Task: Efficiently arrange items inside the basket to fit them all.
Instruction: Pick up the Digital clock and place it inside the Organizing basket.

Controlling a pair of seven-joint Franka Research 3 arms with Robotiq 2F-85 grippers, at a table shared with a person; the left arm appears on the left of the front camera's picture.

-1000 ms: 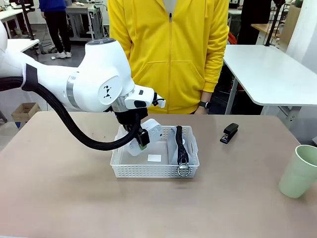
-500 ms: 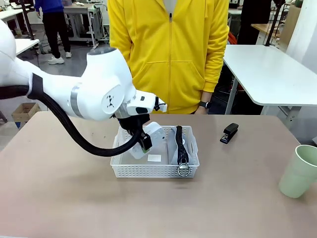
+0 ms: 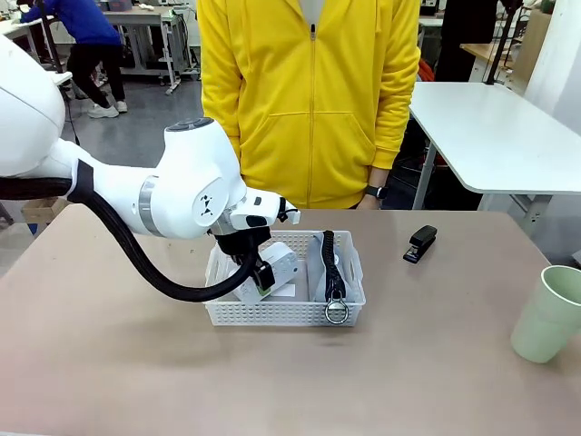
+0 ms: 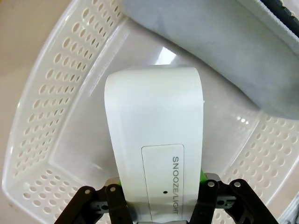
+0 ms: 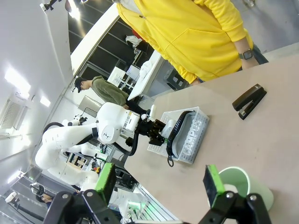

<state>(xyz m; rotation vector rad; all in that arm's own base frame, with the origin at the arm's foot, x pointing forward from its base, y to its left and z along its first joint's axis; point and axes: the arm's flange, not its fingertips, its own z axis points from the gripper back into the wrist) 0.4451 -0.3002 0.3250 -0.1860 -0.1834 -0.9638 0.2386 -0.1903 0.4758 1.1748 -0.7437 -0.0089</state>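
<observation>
Beige tabletop [image 3: 136, 363] lies bare along the near side, where a pale green plastic cup [image 3: 549, 313] stands upright at the right edge, partly cut off by the frame. Farther in, mid-table, sits a shallow white plastic basket [image 3: 281, 313] with perforated sides. Its right part holds a grey zip pouch [image 3: 329, 263] stood on its long edge, black strap on top and a metal ring hanging over the near wall. Over the left part, the left gripper [image 3: 260, 272] is clamped on a flat white box [image 3: 277, 263] with rounded edges; the left wrist view shows "SNOOZE/LIGHT" printed on it. Its green pads [image 4: 202, 177] press the box's two broad sides. The box tilts with its lower end inside the basket, just beside the pouch; whether it touches the floor is hard to tell, and the arm hides the basket's far left corner. The right gripper [image 5: 158, 181] hangs well apart, fingers spread wide with nothing between them. Beyond the basket to the right lies a small black stapler [image 3: 420, 243], and behind the table stands a person in a yellow zipped hoodie [image 3: 309, 91]
</observation>
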